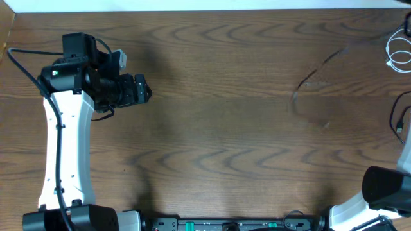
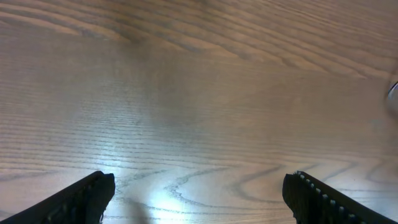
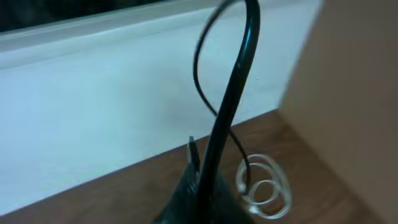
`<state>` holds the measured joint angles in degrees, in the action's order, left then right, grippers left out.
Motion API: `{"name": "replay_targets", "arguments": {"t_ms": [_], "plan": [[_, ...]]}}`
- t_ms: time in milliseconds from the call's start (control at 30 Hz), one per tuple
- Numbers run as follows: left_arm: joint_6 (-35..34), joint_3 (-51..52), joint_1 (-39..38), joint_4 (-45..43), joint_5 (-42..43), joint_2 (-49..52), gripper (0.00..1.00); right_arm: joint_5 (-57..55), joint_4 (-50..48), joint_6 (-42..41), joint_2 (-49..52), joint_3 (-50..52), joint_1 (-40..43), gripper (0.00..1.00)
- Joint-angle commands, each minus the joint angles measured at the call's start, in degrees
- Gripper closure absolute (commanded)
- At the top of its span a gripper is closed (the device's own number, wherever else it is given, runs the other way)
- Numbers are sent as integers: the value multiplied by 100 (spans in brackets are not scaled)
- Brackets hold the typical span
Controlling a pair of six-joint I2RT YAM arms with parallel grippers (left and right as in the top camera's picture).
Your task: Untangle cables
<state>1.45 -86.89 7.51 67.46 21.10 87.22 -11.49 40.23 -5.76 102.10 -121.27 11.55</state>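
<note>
Cables: what are you logging, operator?

— Entry one: white cable, coiled, is lying on the table in the far right corner. The overhead frame is cutting its coil off at the edge. Entry two: black cable is rising from the right gripper and curving out past the top of my right wrist view, so its upper run is going unseen. A small plug end is showing beside it, blurred. Entry three: black cord is running off the right edge overhead; I am not able to tell whether it is the same one. Entry four: a faint dark streak is showing on the wood, too thin to identify.

— And the grippers?

— Right gripper is sitting outside the overhead view; only the right arm is showing there. Its fingers are pressed together, pinching the black cable, though the contact is blurring into one dark mass. Left gripper is hovering spread wide over the wood, well apart from the cables.
</note>
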Motion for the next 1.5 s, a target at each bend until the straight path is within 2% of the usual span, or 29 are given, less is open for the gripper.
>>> {"name": "replay_targets", "arguments": {"t_ms": [0, 233, 367, 633, 767, 800, 833, 867, 933, 1033, 1167, 1267, 1400, 1433, 1467], "plan": [[-31, -17, 13, 4, 74, -37, 9, -129, 254, 282, 59, -52, 243, 99], [-162, -17, 13, -31, 74, -37, 9, 52, 1897, -380, 883, -15, 249, 99], [-160, -17, 13, -26, 72, -37, 9, 72, 2271, -643, 1401, -11, 249, 99], [-160, -17, 13, -31, 74, -37, 9, 175, 3495, -649, 2037, 37, 2, 99], [-160, -17, 13, -31, 74, -37, 9, 247, 3777, -645, 2221, 341, -120, 99], [-160, -17, 13, -28, 74, -37, 9, 249, 3738, -643, 2251, 433, -122, 88], [-160, -17, 13, -28, 74, -37, 9, 267, 3648, -638, 2277, 573, -114, 50], [-160, -17, 13, -28, 74, -37, 9, 295, 3585, -632, 2277, 667, -114, 32], [-160, -17, 13, -28, 74, -37, 9, 481, 3585, -481, 2277, 673, -111, 21], [-160, -17, 13, -28, 74, -37, 9, 1438, 3585, 127, 2243, 662, -111, 17], [-160, -17, 13, -26, 74, -37, 9, 3626, 3703, 1451, 2240, 662, -111, 16], [-160, -17, 13, -24, 74, -37, 9, 4583, 3727, 1681, 2164, 662, -109, 17], [-155, -17, 13, -28, 72, -37, 8, 4739, 3694, 1596, 1707, 662, -83, 18], [-155, -17, 13, -31, 72, -37, 9, 4634, 3711, 1469, 1576, 662, -83, 18], [-155, -17, 13, -31, 72, -37, 9, 4019, 3853, 999, 1333, 664, -122, 22]]}}
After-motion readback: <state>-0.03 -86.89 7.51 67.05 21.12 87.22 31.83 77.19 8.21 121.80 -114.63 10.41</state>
